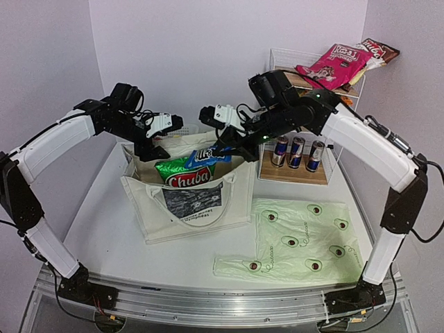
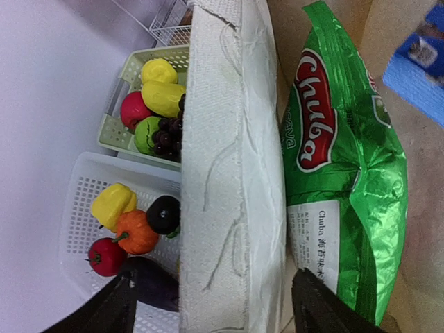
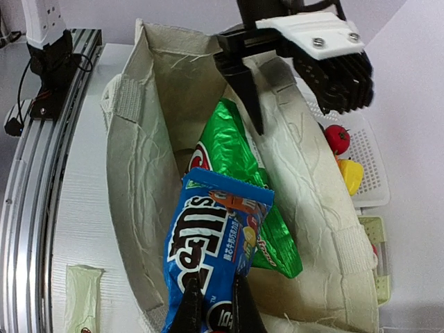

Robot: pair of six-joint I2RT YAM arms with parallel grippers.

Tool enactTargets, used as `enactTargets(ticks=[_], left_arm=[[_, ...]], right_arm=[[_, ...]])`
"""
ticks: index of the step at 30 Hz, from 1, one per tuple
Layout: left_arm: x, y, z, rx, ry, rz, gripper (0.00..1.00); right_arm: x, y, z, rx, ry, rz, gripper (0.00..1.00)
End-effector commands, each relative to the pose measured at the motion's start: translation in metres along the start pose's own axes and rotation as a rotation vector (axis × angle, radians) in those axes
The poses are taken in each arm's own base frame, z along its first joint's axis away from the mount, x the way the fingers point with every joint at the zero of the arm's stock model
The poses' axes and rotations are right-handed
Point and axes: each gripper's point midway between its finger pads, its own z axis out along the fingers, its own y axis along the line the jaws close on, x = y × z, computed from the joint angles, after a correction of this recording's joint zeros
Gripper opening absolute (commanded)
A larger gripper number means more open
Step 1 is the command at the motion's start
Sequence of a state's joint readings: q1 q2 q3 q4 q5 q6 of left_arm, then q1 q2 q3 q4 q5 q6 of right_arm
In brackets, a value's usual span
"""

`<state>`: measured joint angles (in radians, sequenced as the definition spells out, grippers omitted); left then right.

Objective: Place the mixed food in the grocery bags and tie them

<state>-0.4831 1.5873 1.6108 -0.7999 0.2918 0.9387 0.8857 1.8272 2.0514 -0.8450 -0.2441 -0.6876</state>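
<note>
The beige canvas tote (image 1: 187, 201) stands open at mid-table with a green-and-white snack packet (image 1: 182, 173) inside. My right gripper (image 1: 216, 149) is shut on a small blue packet (image 3: 208, 243) and holds it over the tote's mouth, above the green packet (image 3: 229, 146). My left gripper (image 1: 156, 147) is open, its jaws astride the tote's back rim (image 2: 229, 139) with gaps on both sides; one finger (image 3: 250, 104) reaches inside. The avocado-print plastic bag (image 1: 305, 239) lies flat at the front right. Dark grapes (image 2: 166, 132) and yellow fruit (image 2: 163, 97) lie in a green basket.
The green slotted basket (image 2: 132, 69) and a white basket (image 2: 76, 208) of toy vegetables sit behind the tote. A wire rack at the back right holds three drink cans (image 1: 297, 152), with a pink packet (image 1: 333, 61) on its top shelf.
</note>
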Motion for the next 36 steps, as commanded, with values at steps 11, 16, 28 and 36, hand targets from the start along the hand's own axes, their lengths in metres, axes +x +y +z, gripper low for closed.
enactTargets(ticks=[11,16,28,36], left_arm=[[-0.017,-0.005,-0.017,0.044,-0.063,0.021,0.01],[-0.018,-0.007,-0.019,0.048,-0.07,0.009,0.0],[-0.019,-0.011,-0.021,0.062,-0.079,-0.03,0.0],[-0.015,-0.014,-0.016,0.072,-0.071,-0.031,0.0]], right_arm=[[-0.044,-0.053,-0.016,0.256,-0.078,0.186,0.83],[-0.055,-0.086,-0.069,0.362,-0.286,0.45,0.85],[0.094,-0.127,-0.13,0.758,-0.464,0.901,0.78],[0.169,-0.182,-0.157,0.982,-0.649,0.983,0.7]])
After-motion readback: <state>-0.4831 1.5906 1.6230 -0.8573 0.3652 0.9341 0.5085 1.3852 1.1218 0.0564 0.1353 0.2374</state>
